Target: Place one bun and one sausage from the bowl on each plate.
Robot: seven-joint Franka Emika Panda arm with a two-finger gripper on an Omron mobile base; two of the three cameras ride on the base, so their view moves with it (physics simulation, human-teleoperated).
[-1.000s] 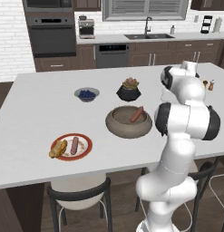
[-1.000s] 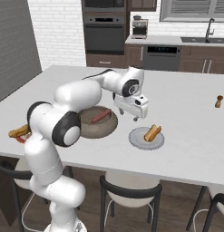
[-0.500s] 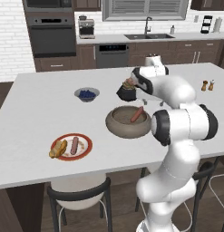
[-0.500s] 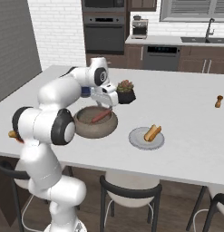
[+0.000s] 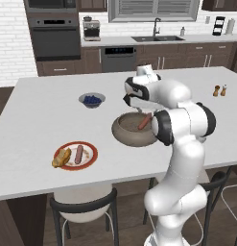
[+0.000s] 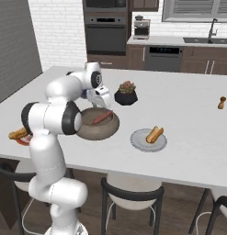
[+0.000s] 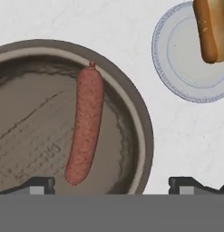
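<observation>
**A:** Red-brown sausage [image 5: 144, 121] lies in the bowl [image 5: 121, 131], seen from the left base view, leaning against the far-right wall. The tool [image 5: 133, 106] hangs just above the rim, jaws spread wide, holding nothing. The red-rimmed plate [image 5: 92, 155] already carries a bun and a sausage, well apart from the bowl on the worktop [image 5: 38, 120].

**B:** And from the right base view?

**A:** Here the sausage [image 6: 102, 117] runs slantwise across the bowl [image 6: 97, 132], its higher end toward the potted plant [image 6: 126, 93]. The grey plate [image 6: 141, 142] sits near the bowl with only a bun [image 6: 154, 134] on it, so I judge this sausage is the last piece owed.

**B:** What does the hand view add?

**A:** The sausage [image 7: 86, 123] has its long axis nearly up-and-down in that view, tilting a little, upper end touching the bowl's inner rim [image 7: 144, 131]. One fingertip [image 7: 40, 185] stands over the bowl floor, the other outside the rim, over the worktop.

**B:** The risk, then?

**A:** If the tool drops straight, the outer finger could land on or beyond the rim and shove the bowl. The jaws do seem to straddle the sausage across its width, but off-centre and near its lower end, so a pinch there could let it swing or slip out.
</observation>
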